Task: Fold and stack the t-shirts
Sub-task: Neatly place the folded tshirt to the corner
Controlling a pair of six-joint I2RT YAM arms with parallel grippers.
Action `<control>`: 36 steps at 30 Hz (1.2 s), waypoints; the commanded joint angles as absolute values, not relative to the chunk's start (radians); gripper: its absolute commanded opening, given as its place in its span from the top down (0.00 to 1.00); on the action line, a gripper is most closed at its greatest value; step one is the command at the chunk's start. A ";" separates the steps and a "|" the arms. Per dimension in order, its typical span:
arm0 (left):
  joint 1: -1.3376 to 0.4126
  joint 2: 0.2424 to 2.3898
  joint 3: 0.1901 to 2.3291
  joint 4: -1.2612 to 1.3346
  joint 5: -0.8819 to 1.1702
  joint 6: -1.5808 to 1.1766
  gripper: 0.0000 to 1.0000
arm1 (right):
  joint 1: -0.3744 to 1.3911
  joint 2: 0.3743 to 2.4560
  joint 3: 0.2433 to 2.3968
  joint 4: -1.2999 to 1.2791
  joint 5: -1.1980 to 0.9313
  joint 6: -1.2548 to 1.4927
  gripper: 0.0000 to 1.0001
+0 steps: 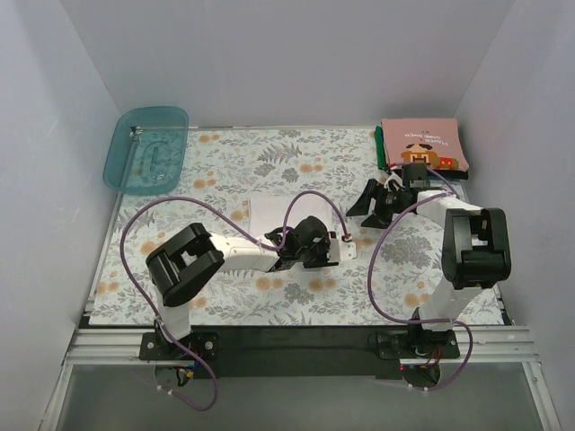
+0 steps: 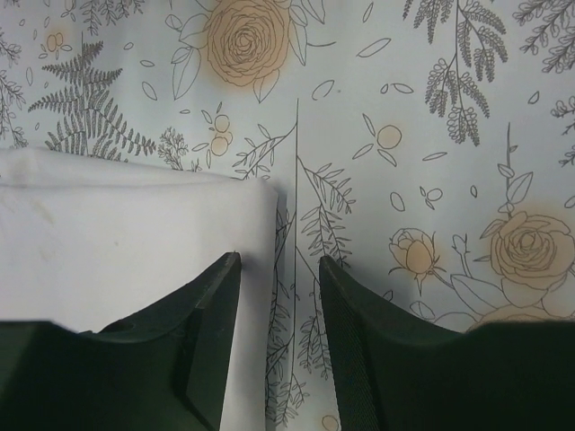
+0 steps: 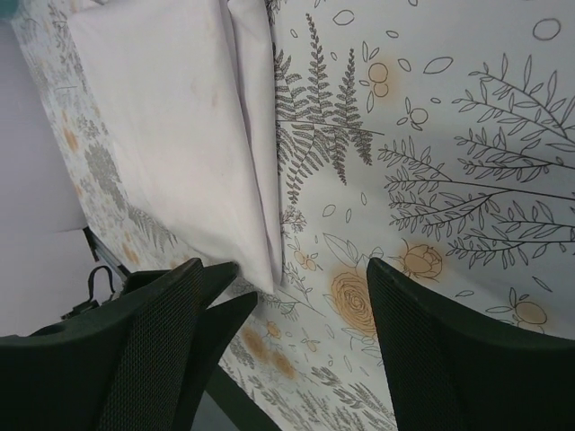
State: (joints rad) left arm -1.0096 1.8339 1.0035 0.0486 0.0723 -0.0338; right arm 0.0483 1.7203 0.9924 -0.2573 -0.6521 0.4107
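A folded white t-shirt lies mid-table, partly under my left arm; it also shows in the left wrist view and the right wrist view. My left gripper is open and low. Its jaws straddle the shirt's edge, one finger over the cloth and one over the table cover. My right gripper is open and empty, just right of the white shirt's corner. A folded salmon-pink t-shirt with the pixel face lies at the back right on a dark green shirt.
A translucent teal tray sits at the back left corner. A floral cover spreads over the table. White walls close in the left, back and right. Purple cables loop over both arms.
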 commanded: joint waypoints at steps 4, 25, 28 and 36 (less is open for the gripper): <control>-1.022 1.891 1.022 0.159 0.012 -0.028 0.64 | 0.049 1.759 0.942 -0.135 -0.748 0.550 0.23; -0.946 1.807 1.072 0.144 0.115 -0.230 1.00 | 0.140 1.879 0.936 -0.011 -0.821 0.660 0.25; -0.934 1.799 1.089 0.140 0.133 -0.252 1.00 | 0.150 1.901 0.950 0.017 -0.824 0.672 0.25; -0.914 1.799 1.127 0.130 0.155 -0.288 1.00 | 0.195 1.963 0.997 0.060 -0.818 0.739 0.30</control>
